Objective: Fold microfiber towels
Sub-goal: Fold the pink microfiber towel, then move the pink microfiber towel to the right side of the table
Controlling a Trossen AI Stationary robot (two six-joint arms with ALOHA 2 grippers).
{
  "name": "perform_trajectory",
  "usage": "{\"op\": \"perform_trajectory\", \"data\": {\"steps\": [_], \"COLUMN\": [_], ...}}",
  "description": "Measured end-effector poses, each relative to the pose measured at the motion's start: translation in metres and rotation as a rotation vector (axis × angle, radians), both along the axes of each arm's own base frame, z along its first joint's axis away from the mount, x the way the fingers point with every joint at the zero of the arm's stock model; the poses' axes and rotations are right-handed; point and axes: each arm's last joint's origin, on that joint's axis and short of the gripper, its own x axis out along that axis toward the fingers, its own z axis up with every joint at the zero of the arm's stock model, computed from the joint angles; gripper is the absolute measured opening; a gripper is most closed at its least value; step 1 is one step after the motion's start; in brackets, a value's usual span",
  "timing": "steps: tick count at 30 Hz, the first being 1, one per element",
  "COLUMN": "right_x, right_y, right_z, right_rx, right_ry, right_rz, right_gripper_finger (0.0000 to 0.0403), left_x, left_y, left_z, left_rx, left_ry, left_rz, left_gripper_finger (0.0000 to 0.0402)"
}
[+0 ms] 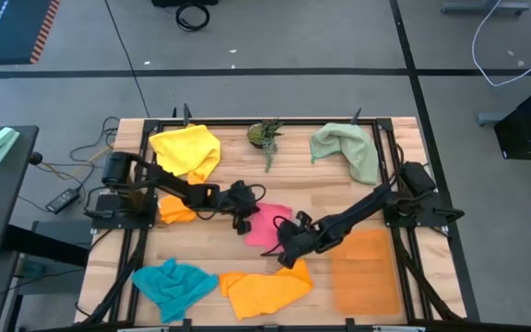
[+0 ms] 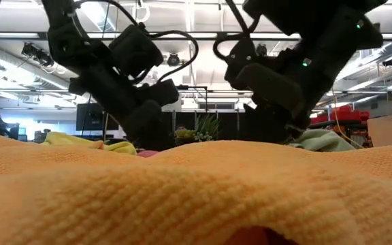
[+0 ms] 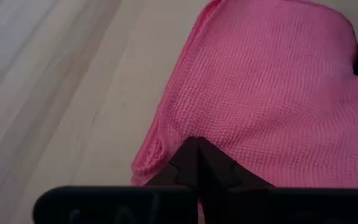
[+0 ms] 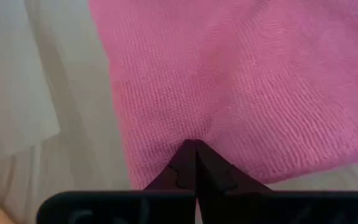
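Two claws of mine are down on the pink towel [image 1: 267,224] in the middle of the table [image 1: 233,166]. My left gripper [image 3: 196,163] has its fingers pressed tight together, and they pinch the edge of the pink towel on the side near my left arm. My right gripper [image 4: 196,163] is squeezed tight too, and it pinches the pink towel at the side nearer the front edge. The pink towel lies bunched and flat on the wood between my two claws. A yellow towel [image 1: 188,150] sits in a heap near the back left corner. A pale green towel [image 1: 346,148] is crumpled near the back right corner. A small plant [image 1: 265,136] stands at the back edge, between those two towels. A teal towel [image 1: 173,286] lies in a bunch near the front left corner. A big orange towel [image 1: 264,289] lies at the front edge, just beside the teal one. A smaller bit of orange cloth [image 1: 175,211] shows by the left edge, under my left arm. A flat orange mat [image 1: 364,270] lies near the front right corner. From low down, the big orange towel fills the front and both my arms come down behind it.
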Motion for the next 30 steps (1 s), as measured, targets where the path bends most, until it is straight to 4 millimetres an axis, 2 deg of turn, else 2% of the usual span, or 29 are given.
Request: {"op": "perform_trajectory", "data": {"steps": [4, 7, 12, 16, 19, 21, 24, 26, 30], "right_x": [-0.001, -0.008, -0.013, -0.021, -0.022, -0.018, -0.013, -0.021, -0.038], "right_y": [-0.017, -0.046, -0.097, -0.119, -0.112, -0.099, -0.076, -0.058, -0.016], "right_z": [0.004, 0.019, 0.057, 0.087, 0.102, 0.1, 0.085, 0.076, 0.079], "right_rx": [-0.028, -0.056, -0.047, -0.003, 0.029, 0.035, 0.056, 0.066, 0.048], "right_ry": [0.087, 0.175, 0.166, 0.073, -0.018, -0.048, -0.016, 0.062, 0.054], "right_rz": [0.062, 0.079, 0.133, 0.165, 0.147, 0.135, 0.148, 0.148, 0.066], "right_gripper_finger": [0.0002, 0.0001, 0.0001, 0.0, 0.0, 0.0, 0.0, 0.0, 0.0], "left_x": [-0.001, -0.002, -0.008, -0.01, -0.016, -0.017, -0.015, -0.017, -0.014], "left_y": [-0.001, -0.001, -0.001, -0.007, -0.012, -0.015, -0.018, -0.021, -0.031], "left_z": [-0.001, 0.004, 0.018, 0.046, 0.062, 0.066, 0.056, 0.046, 0.038], "left_rx": [-0.02, -0.028, -0.001, 0.003, 0.04, 0.068, 0.077, 0.082, 0.08], "left_ry": [0.008, -0.001, -0.011, -0.101, -0.128, -0.136, -0.098, -0.048, -0.038], "left_rz": [0.024, 0.052, 0.132, 0.111, 0.096, 0.086, 0.071, 0.059, 0.029], "left_gripper_finger": [0.001, 0.0005, 0.001, 0.0005, 0.0011, 0.0011, 0.0005, 0.0006, 0.0011]}}
